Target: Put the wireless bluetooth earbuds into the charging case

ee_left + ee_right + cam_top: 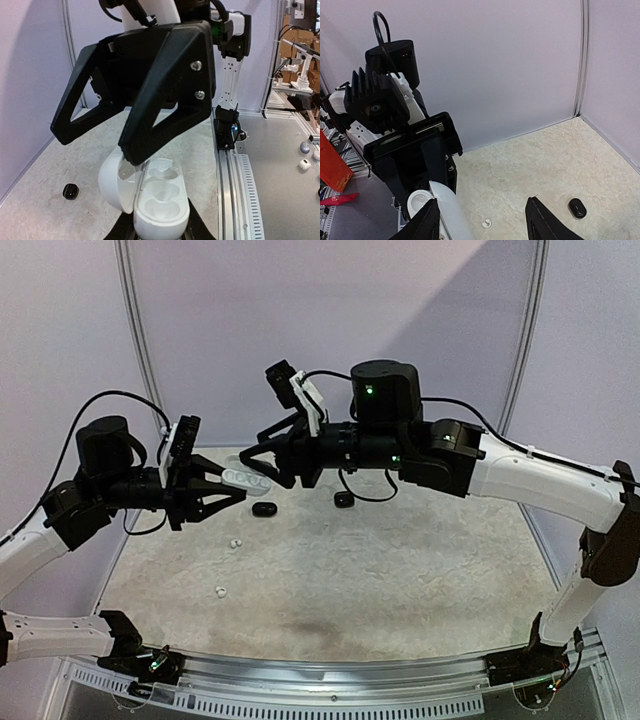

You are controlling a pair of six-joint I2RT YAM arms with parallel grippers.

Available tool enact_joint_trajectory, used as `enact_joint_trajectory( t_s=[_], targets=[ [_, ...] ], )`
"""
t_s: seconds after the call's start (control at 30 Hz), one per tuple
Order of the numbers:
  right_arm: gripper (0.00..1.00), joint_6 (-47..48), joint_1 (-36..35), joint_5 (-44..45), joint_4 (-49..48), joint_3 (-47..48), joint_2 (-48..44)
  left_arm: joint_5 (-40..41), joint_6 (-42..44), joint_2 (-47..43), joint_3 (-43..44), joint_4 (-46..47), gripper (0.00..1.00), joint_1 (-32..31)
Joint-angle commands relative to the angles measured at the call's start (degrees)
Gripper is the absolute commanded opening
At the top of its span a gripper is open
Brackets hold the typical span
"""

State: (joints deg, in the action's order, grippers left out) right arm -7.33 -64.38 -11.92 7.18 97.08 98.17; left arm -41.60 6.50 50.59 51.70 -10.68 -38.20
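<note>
My left gripper (pixel 232 487) is shut on the base of a white charging case (pixel 245 479), held up off the table. The left wrist view shows the case (pixel 161 200) with its lid (pixel 111 181) swung open to the left and the wells empty. My right gripper (pixel 262 458) stands open right at the case, with one of its fingertips (pixel 132 152) touching the lid near the hinge. In the right wrist view the right gripper (pixel 482 221) is spread wide, the case lid (pixel 447 207) by its left finger. White earbuds (pixel 235 542) (pixel 221 591) lie on the table below.
Two small black pebble-like pieces (pixel 264 508) (pixel 343 499) lie on the table under the arms; I cannot tell whether they are earbuds or cases. One white earbud (pixel 486 223) shows between the right fingers. Lilac walls close the back and sides; a metal rail (pixel 235 190) runs along the table's edge.
</note>
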Motion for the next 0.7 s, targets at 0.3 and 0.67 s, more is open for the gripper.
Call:
enact_joint_trajectory(
  t_s=[0.3, 0.67],
  targets=[
    [0.64, -4.07, 3.92, -5.22, 0.23, 7.79, 4.57, 12.82, -10.25, 2.27, -4.18, -5.34, 0.0, 2.01],
    [0.61, -17.32, 9.42, 3.28, 1.1, 10.15, 9.12, 32.06, -15.28, -0.33, -8.4, -6.89, 0.0, 5.94]
  ],
)
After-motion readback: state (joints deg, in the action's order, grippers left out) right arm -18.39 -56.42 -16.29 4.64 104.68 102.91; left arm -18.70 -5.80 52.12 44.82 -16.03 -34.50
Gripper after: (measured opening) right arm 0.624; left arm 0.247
